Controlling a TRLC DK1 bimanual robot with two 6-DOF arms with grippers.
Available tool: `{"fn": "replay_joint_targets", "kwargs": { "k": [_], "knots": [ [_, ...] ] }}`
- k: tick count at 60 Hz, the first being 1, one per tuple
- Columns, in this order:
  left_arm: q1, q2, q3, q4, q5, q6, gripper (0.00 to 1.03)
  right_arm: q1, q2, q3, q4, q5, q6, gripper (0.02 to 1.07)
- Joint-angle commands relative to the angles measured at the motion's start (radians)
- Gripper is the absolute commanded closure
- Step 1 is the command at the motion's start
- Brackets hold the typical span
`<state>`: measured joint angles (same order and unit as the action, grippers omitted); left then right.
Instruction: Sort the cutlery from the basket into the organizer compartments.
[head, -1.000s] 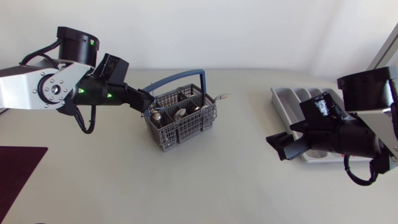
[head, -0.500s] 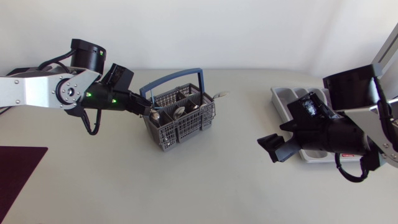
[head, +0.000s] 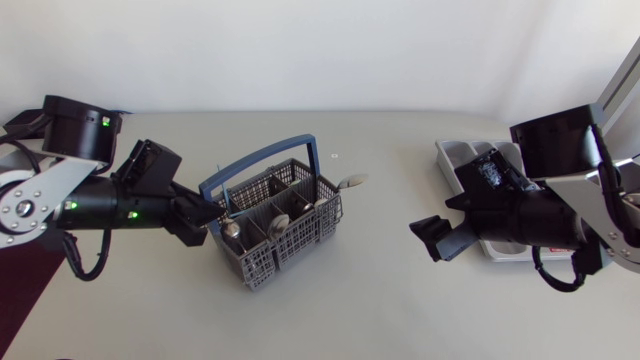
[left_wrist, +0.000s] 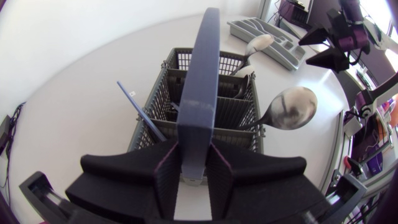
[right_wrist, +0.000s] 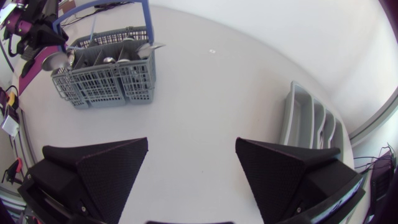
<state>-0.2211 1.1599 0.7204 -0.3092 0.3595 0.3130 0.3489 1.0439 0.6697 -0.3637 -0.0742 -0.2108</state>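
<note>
Grey mesh basket (head: 290, 240) held spoons (left_wrist: 289, 107); left gripper (left_wrist: 194, 165) clenched its blue handle (left_wrist: 202, 74), right gripper (head: 430, 238) gaped near the organizer (head: 452, 158).

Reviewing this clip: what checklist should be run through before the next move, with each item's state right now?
1. Grip: left gripper shut on the basket handle from both sides: ok.
2. The basket upright, cutlery inside: ok.
3. The right gripper open and empty: ok.
4. Right gripper within reach of a spoon: not ok, it is well apart from the basket.
5. All organizer compartments free: cannot tell, partly hidden.
</note>
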Motion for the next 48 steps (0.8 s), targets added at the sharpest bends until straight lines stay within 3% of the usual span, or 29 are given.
{"fn": "replay_joint_targets", "kwargs": {
  "k": [1,8,13,15,21,27,35,41,48],
  "knots": [
    [-0.004,-0.065,-0.029,0.018,0.019,0.005,0.78,0.019,0.025,-0.001,0.028,0.011,-0.010,0.06],
    [-0.001,-0.097,-0.045,0.016,0.013,0.023,0.41,0.039,0.068,0.018,0.046,0.028,-0.004,0.06],
    [-0.003,-0.126,-0.059,0.013,0.012,0.041,0.24,0.039,0.094,0.030,0.054,0.028,-0.004,0.06],
    [-0.003,-0.146,-0.065,0.010,0.012,0.044,0.19,0.039,0.104,0.033,0.058,0.028,-0.004,0.06],
    [0.011,-0.220,-0.062,-0.037,0.006,0.069,0.18,0.038,0.128,0.041,0.065,0.030,-0.006,0.06],
    [0.057,-0.295,-0.059,-0.172,-0.005,0.166,0.23,0.022,0.142,0.044,0.071,0.030,-0.016,0.06],
    [0.137,-0.367,-0.110,-0.252,-0.007,0.296,0.46,0.009,0.160,0.047,0.077,0.027,-0.029,0.06],
    [0.189,-0.393,-0.148,-0.265,-0.005,0.357,0.63,0.007,0.191,0.051,0.097,0.025,-0.032,0.06],
    [0.189,-0.358,-0.184,-0.229,-0.005,0.380,0.86,0.009,0.235,0.068,0.114,0.025,-0.024,0.06]
  ]
}}
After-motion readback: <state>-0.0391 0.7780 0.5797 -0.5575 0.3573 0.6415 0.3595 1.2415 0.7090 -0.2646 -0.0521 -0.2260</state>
